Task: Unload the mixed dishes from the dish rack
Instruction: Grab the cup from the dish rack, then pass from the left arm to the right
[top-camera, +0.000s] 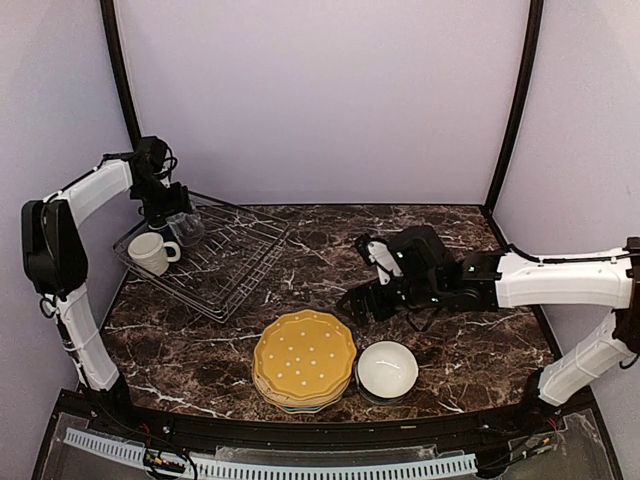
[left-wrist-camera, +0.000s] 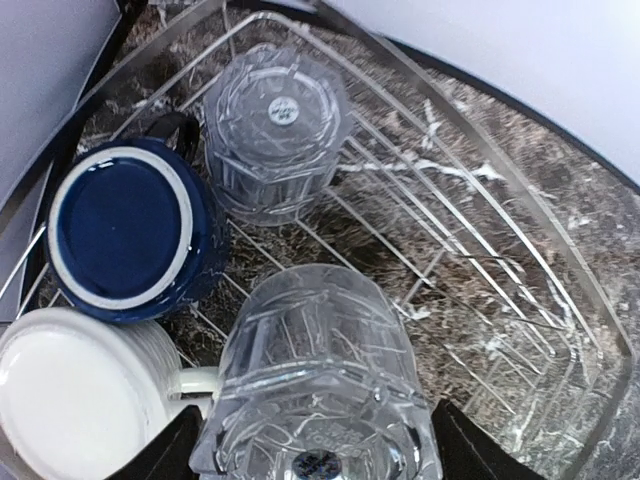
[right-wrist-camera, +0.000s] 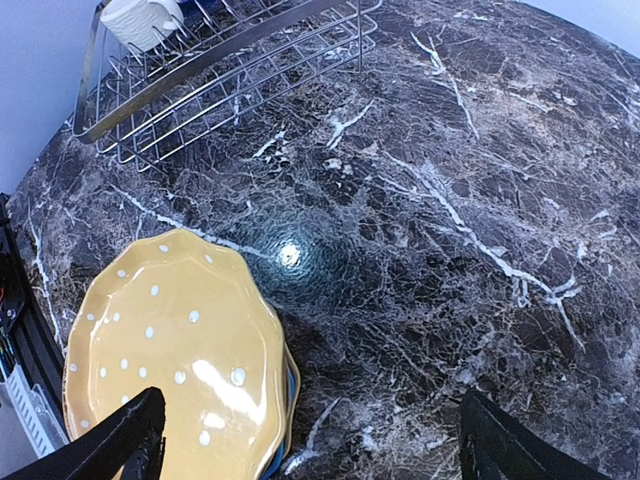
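Observation:
The wire dish rack (top-camera: 235, 265) sits at the back left. Inside it stand an upturned dark blue mug (left-wrist-camera: 125, 225), a cream mug (left-wrist-camera: 70, 390), a clear glass tumbler (left-wrist-camera: 275, 130) and a second upturned tumbler (left-wrist-camera: 315, 370). My left gripper (left-wrist-camera: 315, 455) reaches into the rack's far corner (top-camera: 165, 215), its fingers pressed on both sides of this second tumbler. On the table near the front lie a stack of scalloped plates with the yellow one (top-camera: 303, 358) on top and a white bowl (top-camera: 387, 368). My right gripper (top-camera: 358, 278) hangs open and empty just behind them.
In the right wrist view the yellow plate (right-wrist-camera: 175, 350) is at the lower left with a blue plate's edge (right-wrist-camera: 290, 385) under it. The rack's near end (right-wrist-camera: 230, 60) is at the top. Dark marble table (right-wrist-camera: 450, 250) spreads between them.

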